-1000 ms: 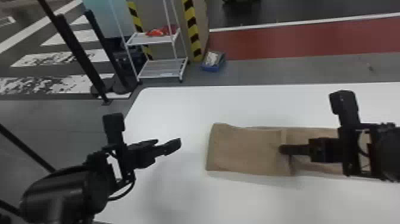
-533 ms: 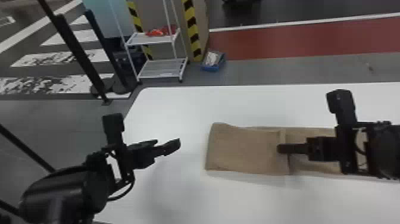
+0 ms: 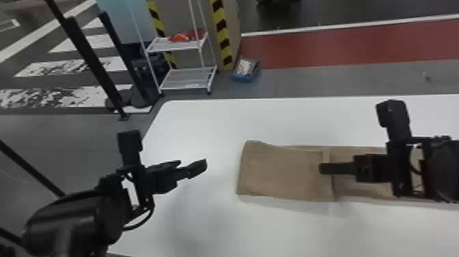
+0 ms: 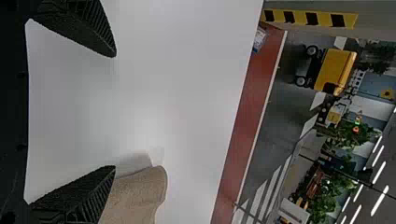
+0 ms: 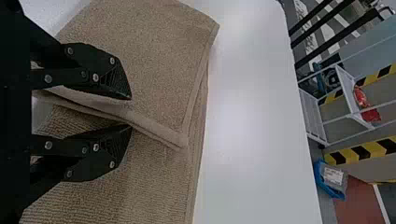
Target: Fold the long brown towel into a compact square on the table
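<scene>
The brown towel [image 3: 287,172] lies on the white table with its left part folded over a longer layer that runs right beneath my right arm. My right gripper [image 3: 322,168] is at the folded flap's hem. In the right wrist view, my right gripper [image 5: 128,112] stands partly open, the hem of the towel [image 5: 154,60] passing between its separated fingers. My left gripper [image 3: 201,164] is left of the towel, apart from it. The left wrist view has my left gripper [image 4: 114,112] wide open with bare table between the fingers, and the towel [image 4: 135,198] by one finger.
The white table [image 3: 205,123] extends behind and in front of the towel. Beyond its far edge stand a white wire shelf [image 3: 188,73] with red items and a blue bin [image 3: 244,77]. Black posts [image 3: 92,61] rise behind the table's left corner.
My right gripper has shifted very slightly to the left at the flap's hem. The left arm has kept still, and the fold looks about the same.
</scene>
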Controlling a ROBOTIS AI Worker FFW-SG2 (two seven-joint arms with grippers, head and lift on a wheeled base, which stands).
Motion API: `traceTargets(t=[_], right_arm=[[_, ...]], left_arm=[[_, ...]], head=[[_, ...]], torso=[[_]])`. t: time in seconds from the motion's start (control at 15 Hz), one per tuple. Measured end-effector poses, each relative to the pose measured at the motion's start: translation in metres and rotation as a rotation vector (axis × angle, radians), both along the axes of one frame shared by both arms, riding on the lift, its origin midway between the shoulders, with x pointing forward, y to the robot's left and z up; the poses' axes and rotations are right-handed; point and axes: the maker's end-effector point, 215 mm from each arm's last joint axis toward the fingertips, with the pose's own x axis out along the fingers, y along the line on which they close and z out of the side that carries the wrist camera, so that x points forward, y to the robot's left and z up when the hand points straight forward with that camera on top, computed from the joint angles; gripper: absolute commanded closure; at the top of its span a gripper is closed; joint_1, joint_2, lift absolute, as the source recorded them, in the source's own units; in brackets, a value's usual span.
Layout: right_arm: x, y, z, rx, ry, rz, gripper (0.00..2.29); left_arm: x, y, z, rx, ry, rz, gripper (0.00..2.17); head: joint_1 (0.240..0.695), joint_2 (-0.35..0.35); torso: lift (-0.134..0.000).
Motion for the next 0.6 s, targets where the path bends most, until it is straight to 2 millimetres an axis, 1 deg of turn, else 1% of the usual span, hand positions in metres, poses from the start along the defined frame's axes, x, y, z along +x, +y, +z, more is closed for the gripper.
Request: traceTargets(t=[0.13,0.27,0.33,0.4,0.47,0.6], right_arm=[[0.0048,-0.0004,0.0039,-0.003,-0.007,-0.001,0.81],[0.0065,-0.001,0.0019,-0.008,-0.001,-0.002,0.81],[0.007,-0.0014,0.0004,-0.01,0.002,-0.002,0.86],[0.0076,-0.002,-0.0006,-0.013,0.005,-0.004,1.03],[0.0083,-0.0022,-0.0007,-0.014,0.006,-0.005,1.11],[0.0094,-0.0023,0.0003,-0.014,0.004,-0.004,1.12]], left_arm=[[0.0,0.0006,0.0003,0.001,0.0,0.0,0.02],[-0.0002,0.0018,0.0003,0.003,0.0,0.0,0.02],[-0.0004,0.0025,0.0003,0.004,0.0,0.0,0.02],[-0.0006,0.0033,0.0,0.005,0.001,0.0,0.02],[-0.0007,0.0036,-0.0003,0.005,0.002,0.0,0.02],[-0.0004,0.0042,-0.0014,0.006,0.002,0.001,0.02]], head=[[0.695,0.261],[0.695,0.26],[0.695,0.261],[0.695,0.261],[0.695,0.261],[0.695,0.261]], torso=[[-0.123],[-0.123],[-0.123],[-0.123],[-0.123],[-0.123]])
